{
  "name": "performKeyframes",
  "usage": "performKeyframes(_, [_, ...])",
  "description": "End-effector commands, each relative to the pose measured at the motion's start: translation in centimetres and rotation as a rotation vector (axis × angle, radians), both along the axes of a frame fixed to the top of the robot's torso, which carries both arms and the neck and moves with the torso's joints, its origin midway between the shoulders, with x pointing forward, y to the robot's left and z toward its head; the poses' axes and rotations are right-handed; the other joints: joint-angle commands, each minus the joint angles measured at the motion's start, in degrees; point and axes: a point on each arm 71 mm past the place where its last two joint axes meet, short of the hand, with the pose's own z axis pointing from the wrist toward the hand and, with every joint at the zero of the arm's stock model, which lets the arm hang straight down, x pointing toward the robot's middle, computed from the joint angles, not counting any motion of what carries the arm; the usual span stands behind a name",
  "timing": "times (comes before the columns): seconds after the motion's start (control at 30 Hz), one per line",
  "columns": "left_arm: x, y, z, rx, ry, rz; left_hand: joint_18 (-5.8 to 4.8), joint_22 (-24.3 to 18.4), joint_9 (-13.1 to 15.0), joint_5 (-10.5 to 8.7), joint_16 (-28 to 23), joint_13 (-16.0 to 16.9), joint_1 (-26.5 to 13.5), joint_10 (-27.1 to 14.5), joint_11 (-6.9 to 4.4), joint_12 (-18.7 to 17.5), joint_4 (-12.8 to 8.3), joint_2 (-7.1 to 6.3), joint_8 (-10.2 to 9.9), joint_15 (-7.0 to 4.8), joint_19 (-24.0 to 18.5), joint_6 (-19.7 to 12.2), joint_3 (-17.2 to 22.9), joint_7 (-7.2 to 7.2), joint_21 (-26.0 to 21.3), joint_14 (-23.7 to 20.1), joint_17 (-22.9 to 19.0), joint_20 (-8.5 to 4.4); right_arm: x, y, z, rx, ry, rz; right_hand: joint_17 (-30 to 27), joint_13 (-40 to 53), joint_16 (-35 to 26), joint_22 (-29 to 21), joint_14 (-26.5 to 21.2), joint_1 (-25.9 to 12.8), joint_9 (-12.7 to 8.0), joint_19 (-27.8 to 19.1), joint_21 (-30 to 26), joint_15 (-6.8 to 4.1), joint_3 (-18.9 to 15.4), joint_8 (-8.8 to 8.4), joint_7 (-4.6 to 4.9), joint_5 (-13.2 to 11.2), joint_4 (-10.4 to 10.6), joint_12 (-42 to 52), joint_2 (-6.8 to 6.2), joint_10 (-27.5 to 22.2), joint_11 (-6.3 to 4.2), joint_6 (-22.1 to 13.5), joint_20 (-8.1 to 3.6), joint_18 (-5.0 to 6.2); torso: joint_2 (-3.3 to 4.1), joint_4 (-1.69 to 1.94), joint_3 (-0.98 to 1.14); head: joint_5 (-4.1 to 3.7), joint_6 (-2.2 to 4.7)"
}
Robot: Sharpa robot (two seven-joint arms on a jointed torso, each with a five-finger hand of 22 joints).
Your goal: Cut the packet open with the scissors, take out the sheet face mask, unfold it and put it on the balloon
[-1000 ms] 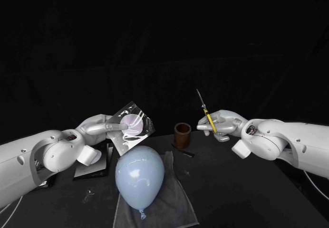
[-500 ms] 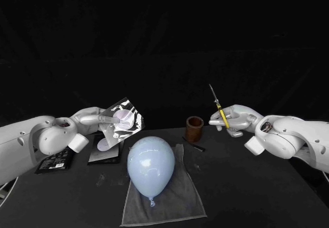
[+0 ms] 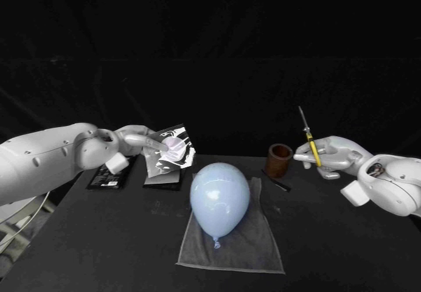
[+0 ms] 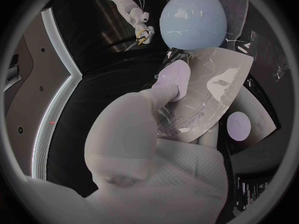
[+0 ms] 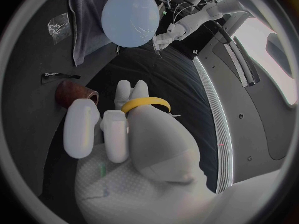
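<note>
My left hand [image 3: 140,142] holds the shiny face mask packet [image 3: 172,152] up in the air, left of and behind the balloon. In the left wrist view my thumb presses on the packet [image 4: 215,89], which looks whole. The pale blue balloon [image 3: 219,193] lies on a grey towel [image 3: 235,248] at the table's middle. My right hand [image 3: 335,157] grips the yellow-handled scissors [image 3: 309,145], blades together and pointing up, just right of a brown cup [image 3: 279,160]. The yellow handle ring [image 5: 146,104] sits round my fingers.
Two flat black packets [image 3: 109,174] [image 3: 163,180] lie on the table under my left hand. A small black strip [image 3: 280,185] lies in front of the cup. A clear plastic scrap [image 5: 59,21] lies by the towel's edge.
The camera has moved, so the whole picture has shifted. Both hands keep their holds on the packet and the scissors, staying raised on either side of the balloon.
</note>
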Motion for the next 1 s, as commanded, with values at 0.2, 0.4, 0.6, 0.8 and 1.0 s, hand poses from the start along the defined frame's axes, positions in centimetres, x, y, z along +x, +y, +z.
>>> performKeyframes(0.2, [-0.1,2.1,-1.4,0.147,0.017,-0.015,0.72,0.26,11.45,0.07,0.58,0.11,-0.13,0.61,0.02,0.18,0.04,0.35,-0.31,-0.17,0.63,0.4,-0.55,-0.12,0.6,0.41,0.48,-0.27,0.2,0.8,-0.5,0.01,-0.007,0.023,5.13,0.02,-0.34,1.11,3.81,0.76,-0.02,0.03,-0.38,0.29,0.02,-0.22,-0.03,0.11,-0.32,-0.25,1.03,4.2,-3.8,0.41,0.45,0.84,-0.41,0.27,-0.3,6.14,-1.93])
performKeyframes(0.4, [-0.3,2.8,-2.5,0.166,0.051,-0.03,0.67,0.55,11.77,0.05,1.13,0.17,-0.12,0.9,-0.14,0.18,0.09,0.46,-0.61,-0.4,1.07,0.59,-1.02,-0.27,1.22,0.86,1.42,-0.56,0.2,1.1,-0.9,0.014,-0.002,0.028,5.13,-0.05,-0.34,1.13,3.81,0.75,-0.06,0.04,-0.36,0.3,0.01,-0.3,-0.02,0.1,-0.29,-0.34,1.08,4.21,-3.79,0.49,0.46,0.84,-0.37,0.19,-0.41,8.01,-2.34])
performKeyframes(0.6, [-0.6,2.6,-3.8,0.17,0.098,-0.071,0.64,0.61,11.86,0.03,1.26,0.18,-0.19,0.96,-0.16,0.17,0.17,0.51,-0.69,-0.42,1.13,0.62,-1.18,-0.3,1.35,0.92,1.69,-0.61,0.3,1.3,-1.0,0.016,0.001,0.032,5.13,-0.05,-0.34,1.13,3.81,0.75,-0.06,0.04,-0.36,0.3,0.01,-0.3,-0.02,0.1,-0.29,-0.34,1.08,4.21,-3.79,0.49,0.46,0.84,-0.33,0.25,-0.42,9.01,-2.6])
performKeyframes(0.8, [-0.9,2.2,-4.9,0.182,0.141,-0.107,0.64,0.63,11.9,0.02,1.3,0.18,-0.18,0.98,-0.18,0.16,0.19,0.55,-0.72,-0.44,1.14,0.63,-1.22,-0.31,1.4,0.93,1.79,-0.63,0.3,1.4,-1.0,0.018,0.003,0.035,5.13,-0.05,-0.34,1.13,3.81,0.75,-0.06,0.04,-0.36,0.3,0.01,-0.3,-0.02,0.1,-0.29,-0.34,1.08,4.21,-3.79,0.49,0.46,0.84,-0.42,0.21,-0.31,9.26,-2.64])
performKeyframes(1.0, [-0.9,1.7,-5.6,0.225,0.161,-0.139,0.64,0.64,11.93,0.02,1.32,0.18,-0.16,1.0,-0.19,0.16,0.17,0.57,-0.74,-0.46,1.14,0.63,-1.24,-0.32,1.42,0.93,1.85,-0.65,0.3,1.5,-1.1,0.019,0.004,0.039,5.13,-0.05,-0.34,1.13,3.81,0.75,-0.06,0.04,-0.36,0.3,0.01,-0.3,-0.02,0.1,-0.29,-0.34,1.08,4.21,-3.79,0.49,0.46,0.84,-0.44,0.18,-0.25,9.07,-2.86])
